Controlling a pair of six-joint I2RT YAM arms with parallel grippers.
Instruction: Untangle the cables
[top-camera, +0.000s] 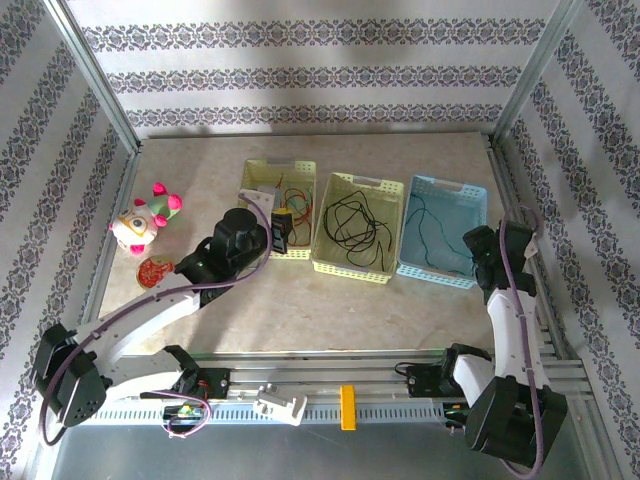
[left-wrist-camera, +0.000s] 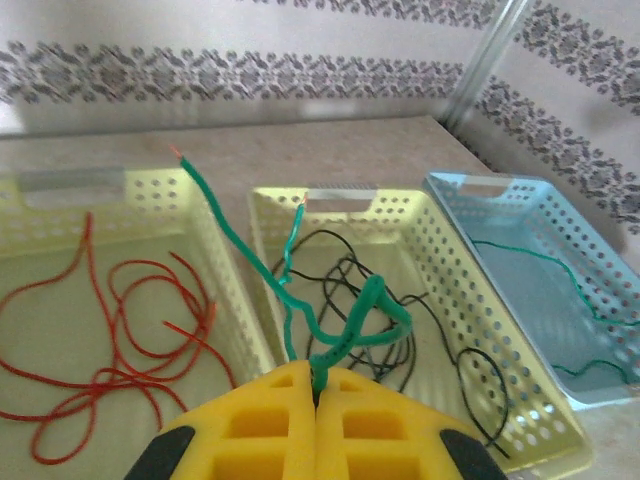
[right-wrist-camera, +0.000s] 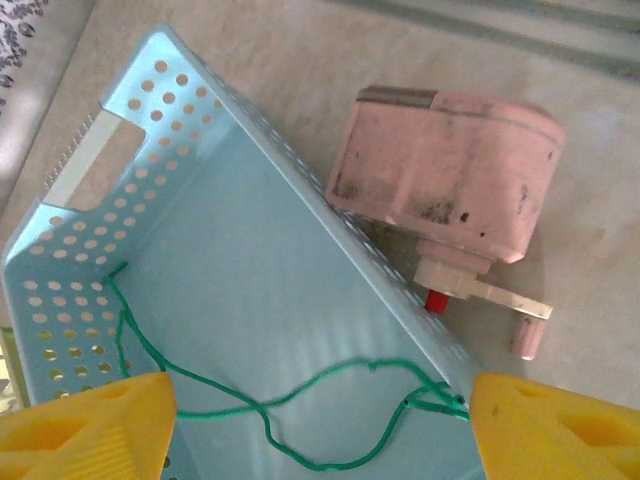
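The sorting step is in hand: the cables are nearly all apart, each colour in its own basket. The left gripper (left-wrist-camera: 318, 378) is closed on a green cable (left-wrist-camera: 262, 270), which is pinched between the yellow fingers. This cable rises in kinks over the wall between the left basket (left-wrist-camera: 222, 262) and the middle basket (left-wrist-camera: 478, 300). One loop of it hangs clear of the black cable (left-wrist-camera: 420, 330); they are not hooked together.

The red cable (left-wrist-camera: 120, 320) lies alone in the left basket in loose curls. A second green cable (right-wrist-camera: 300, 395) lies in the blue basket (right-wrist-camera: 200, 140), and the right gripper (right-wrist-camera: 322, 405) hovers above it with its fingers wide apart.

I judge that the next move is to carry the green cable, slowly, to the blue basket.

All the cables are thin, soft and wavy, and they keep their bends. The baskets are plastic with rows of round holes, where a cable end could catch. A worn pink object (right-wrist-camera: 440, 190) stands on the pale tabletop (left-wrist-camera: 330, 150) beside the blue basket.
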